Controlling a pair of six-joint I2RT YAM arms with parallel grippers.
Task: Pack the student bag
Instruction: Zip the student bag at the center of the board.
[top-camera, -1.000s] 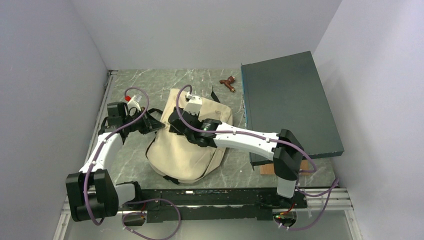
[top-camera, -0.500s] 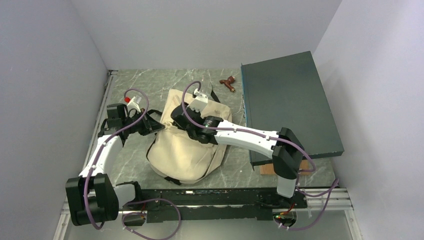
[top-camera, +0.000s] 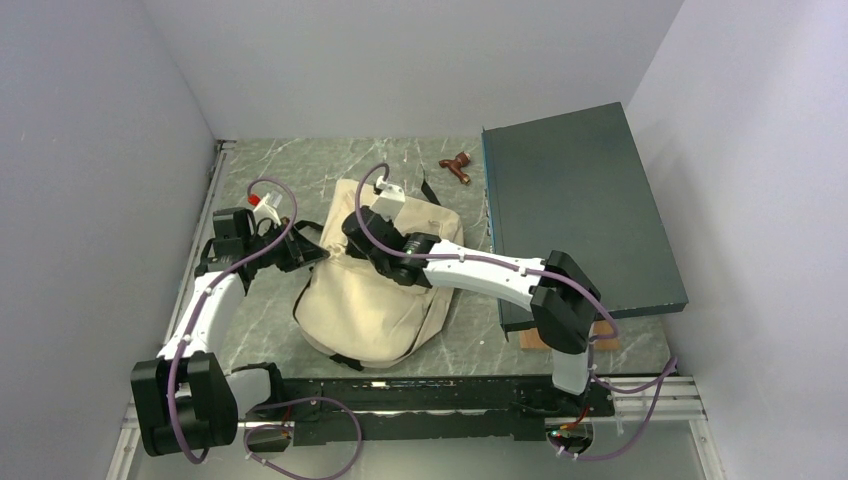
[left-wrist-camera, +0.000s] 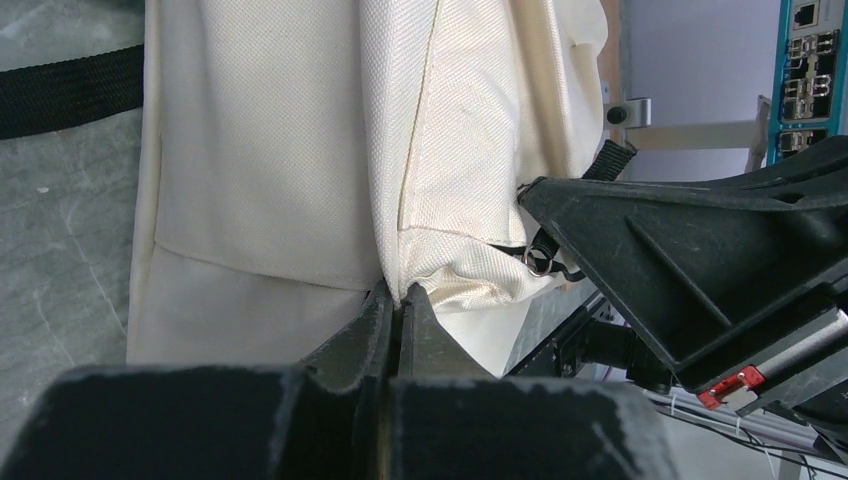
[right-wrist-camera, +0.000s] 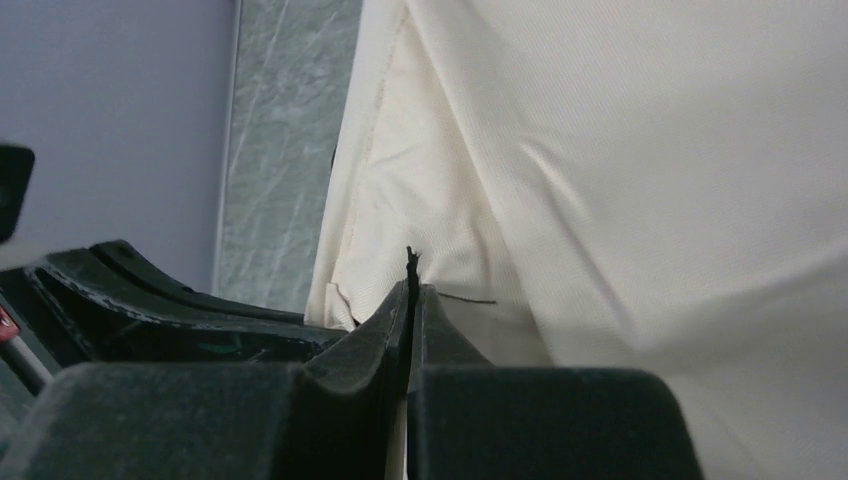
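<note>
The student bag (top-camera: 370, 300), a cream canvas backpack, lies flat in the middle of the table. My left gripper (top-camera: 318, 252) is at its left edge, shut on a fold of the canvas (left-wrist-camera: 440, 270), with the jaws (left-wrist-camera: 400, 295) pressed together round the cloth. My right gripper (top-camera: 350, 235) reaches across the bag's upper left part. In the right wrist view its jaws (right-wrist-camera: 412, 285) are shut on a thin black tab (right-wrist-camera: 411, 262) that stands up from the bag (right-wrist-camera: 620, 150). A small metal ring (left-wrist-camera: 540, 260) shows beside the right gripper's black body (left-wrist-camera: 700, 260).
A big dark teal flat box (top-camera: 575, 210) lies tilted at the right, over an orange-brown block (top-camera: 535, 338). A small brown object (top-camera: 457, 167) lies at the back. A black strap (left-wrist-camera: 70, 90) trails left of the bag. Walls close in on three sides.
My right gripper has shut, from partly open, on the black tab, and its wrist has shifted slightly back and left. The left arm has held still.
</note>
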